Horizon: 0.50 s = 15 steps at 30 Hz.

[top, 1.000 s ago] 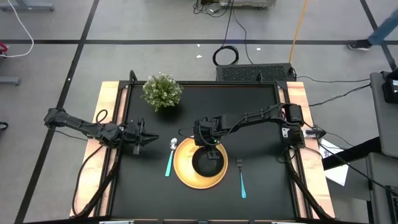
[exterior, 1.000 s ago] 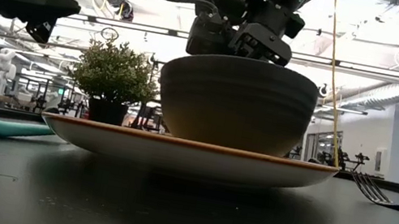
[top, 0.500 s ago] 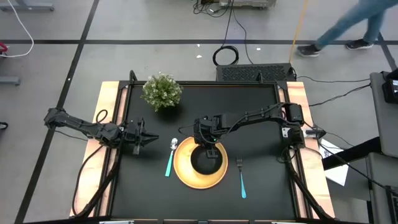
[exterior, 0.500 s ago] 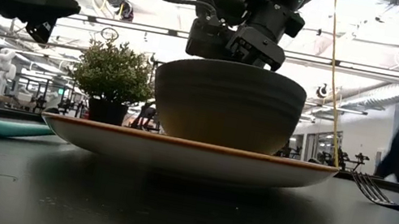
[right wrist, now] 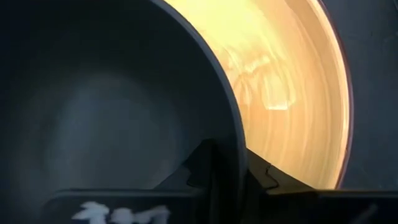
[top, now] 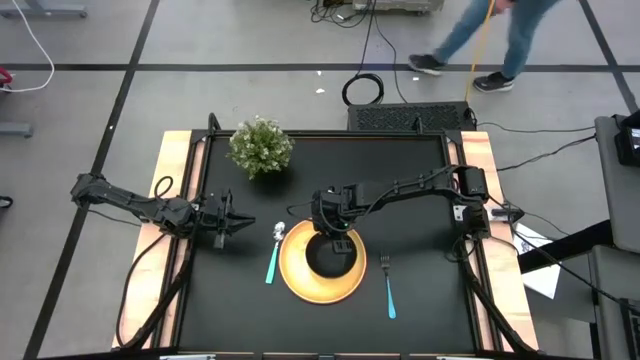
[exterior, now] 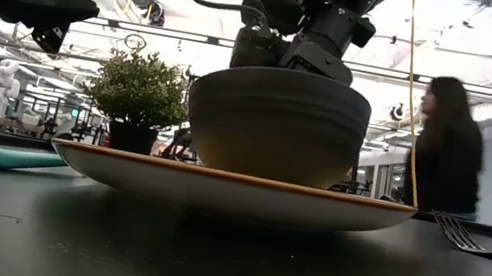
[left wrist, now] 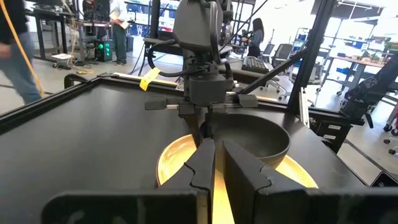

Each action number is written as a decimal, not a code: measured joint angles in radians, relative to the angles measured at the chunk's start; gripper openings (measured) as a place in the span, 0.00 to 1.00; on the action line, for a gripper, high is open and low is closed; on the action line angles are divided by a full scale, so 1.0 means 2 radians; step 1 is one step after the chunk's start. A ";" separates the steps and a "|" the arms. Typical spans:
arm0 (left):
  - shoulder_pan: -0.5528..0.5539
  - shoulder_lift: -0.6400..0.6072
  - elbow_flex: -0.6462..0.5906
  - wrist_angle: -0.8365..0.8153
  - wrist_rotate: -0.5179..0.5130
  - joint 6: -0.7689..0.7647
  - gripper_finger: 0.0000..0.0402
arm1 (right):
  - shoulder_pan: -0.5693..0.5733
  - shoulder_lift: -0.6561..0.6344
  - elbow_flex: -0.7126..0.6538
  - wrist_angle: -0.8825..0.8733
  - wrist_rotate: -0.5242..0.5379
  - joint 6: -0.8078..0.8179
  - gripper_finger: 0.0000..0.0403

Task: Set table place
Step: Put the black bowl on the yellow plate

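Black bowl (top: 330,257) sits on the yellow plate (top: 300,277).
The right claw (top: 336,231) straddles the bowl's rim, one finger inside, one outside; whether it pinches, I cannot tell. Left of the plate, beyond the teal-handled spoon (top: 273,255), the left claw (top: 238,226) hovers clenched over the tabletop (top: 400,170); the fork (top: 388,285) lies right of the plate.

Four cameras. One looks straight down on the whole table (top: 250,300). One sits at tabletop level, close to the yellow plate (exterior: 237,190), facing the room. Two wrist cameras both look at the black bowl (left wrist: 255,134), the right one closely, the left one from across the table.
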 joint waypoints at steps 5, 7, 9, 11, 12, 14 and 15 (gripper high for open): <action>0.000 0.000 0.000 0.000 0.000 0.000 0.08 | 0.003 0.000 0.000 0.000 0.001 0.000 0.11; 0.000 0.000 0.000 0.000 0.000 0.000 0.08 | 0.005 0.000 0.000 0.000 0.002 0.000 0.11; 0.000 0.000 0.000 0.000 0.000 0.000 0.08 | 0.008 0.000 0.000 0.001 0.002 -0.001 0.13; 0.000 0.000 0.000 0.000 0.000 0.000 0.08 | 0.013 0.000 0.000 0.003 0.005 -0.004 0.14; 0.000 0.000 0.000 0.000 0.000 0.000 0.08 | 0.015 0.000 0.000 0.004 0.008 -0.004 0.15; 0.000 0.000 0.000 0.000 0.000 0.000 0.08 | 0.020 0.000 0.000 0.004 0.022 -0.006 0.17; 0.000 0.000 0.000 0.000 0.000 0.000 0.08 | 0.022 0.000 0.000 0.004 0.029 -0.008 0.17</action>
